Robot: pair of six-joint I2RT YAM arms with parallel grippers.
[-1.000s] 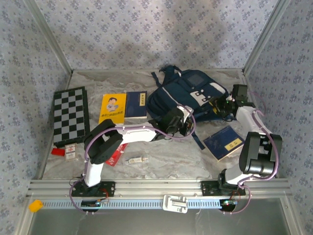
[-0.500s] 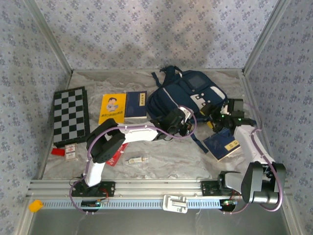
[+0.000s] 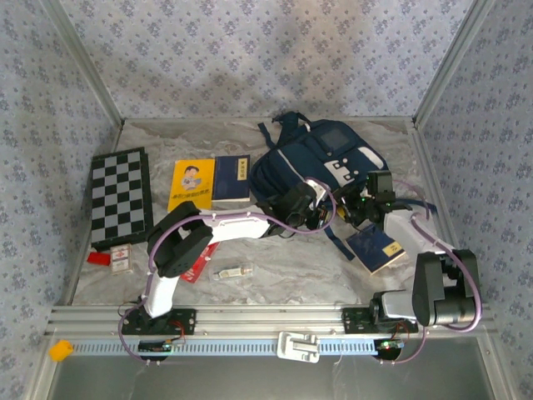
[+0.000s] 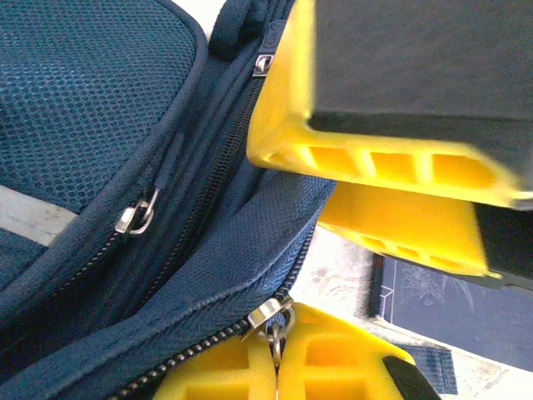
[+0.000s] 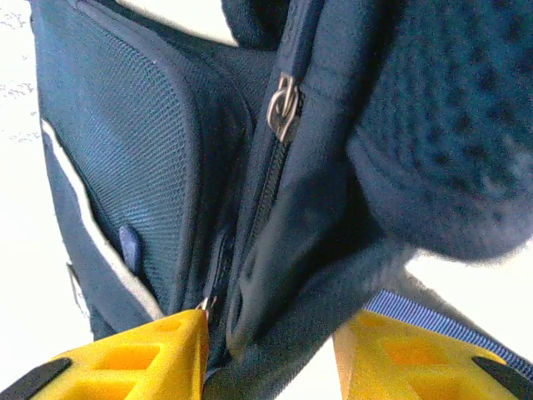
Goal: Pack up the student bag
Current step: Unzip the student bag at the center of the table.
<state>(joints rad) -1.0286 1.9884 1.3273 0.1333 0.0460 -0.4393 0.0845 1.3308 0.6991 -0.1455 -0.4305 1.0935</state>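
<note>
Where arms meet, left tool (image 3: pixel 318 218), right tool (image 3: pixel 358 209) on student bag (image 3: pixel 321 154)

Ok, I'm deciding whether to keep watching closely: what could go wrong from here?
The left gripper pinches the zipper pull only at its fingertips, so it may slip out. The right gripper straddles a fold of the student bag right beside it; the two could collide or drag the bag.
</note>
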